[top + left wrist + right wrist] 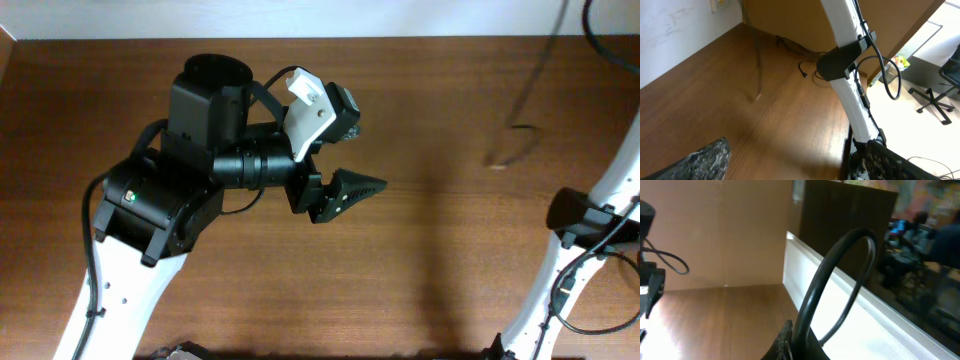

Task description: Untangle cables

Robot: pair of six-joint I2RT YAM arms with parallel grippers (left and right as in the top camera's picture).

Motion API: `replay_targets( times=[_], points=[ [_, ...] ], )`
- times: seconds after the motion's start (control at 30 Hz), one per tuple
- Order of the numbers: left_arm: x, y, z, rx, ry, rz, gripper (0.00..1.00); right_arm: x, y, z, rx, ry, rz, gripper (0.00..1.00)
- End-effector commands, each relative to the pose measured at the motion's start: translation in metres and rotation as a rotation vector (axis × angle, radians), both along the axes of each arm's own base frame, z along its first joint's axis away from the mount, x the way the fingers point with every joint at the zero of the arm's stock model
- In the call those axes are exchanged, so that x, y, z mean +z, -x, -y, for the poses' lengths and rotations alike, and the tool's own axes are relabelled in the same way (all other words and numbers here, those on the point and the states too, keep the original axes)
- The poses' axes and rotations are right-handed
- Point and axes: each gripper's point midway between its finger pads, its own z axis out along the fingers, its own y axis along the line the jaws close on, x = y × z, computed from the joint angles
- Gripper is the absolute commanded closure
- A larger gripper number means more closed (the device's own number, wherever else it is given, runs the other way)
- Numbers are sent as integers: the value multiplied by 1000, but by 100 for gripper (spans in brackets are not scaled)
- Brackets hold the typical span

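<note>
Left claw (796,149) wide, cable (521,128) diagonal

The left arm (110,290) has a white link at 7 o'clock, dotted with small screws, and black joint housings bearing 1 green mark (128,197). Its fingers (702,160) are mottled grey-black. The right arm (540,295), at 4 o'clock, is white with a black collar (572,212) and black wires (884,62).

The left gripper (355,158) hangs over the table (250,300) — cables (520,128) lie rightward, near the right arm (575,212).
</note>
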Motion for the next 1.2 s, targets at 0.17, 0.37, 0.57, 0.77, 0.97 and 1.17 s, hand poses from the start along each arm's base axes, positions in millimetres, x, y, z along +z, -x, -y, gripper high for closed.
replay_targets(
  times=[0.17, 0.37, 0.57, 0.77, 0.97, 1.17],
  points=[
    [8, 5, 0, -14, 21, 15, 13, -2, 26, 172, -382, -95, -144, 96],
    [12, 4, 1, -13, 36, 18, 13, -42, 20, 248, -482, -368, -500, 97],
    [14, 3, 1, -12, 42, 27, 12, -90, 5, 274, -477, -481, -664, 96],
    [19, 1, 2, -12, 54, 50, 12, -90, 27, 309, -582, -235, -308, 96],
    [19, 3, 4, -19, 55, 51, 13, -95, 111, 405, -824, -253, -261, 96],
    [19, 11, 11, -49, 56, 52, 12, -103, 95, 391, -776, -316, -338, 1]
  ],
)
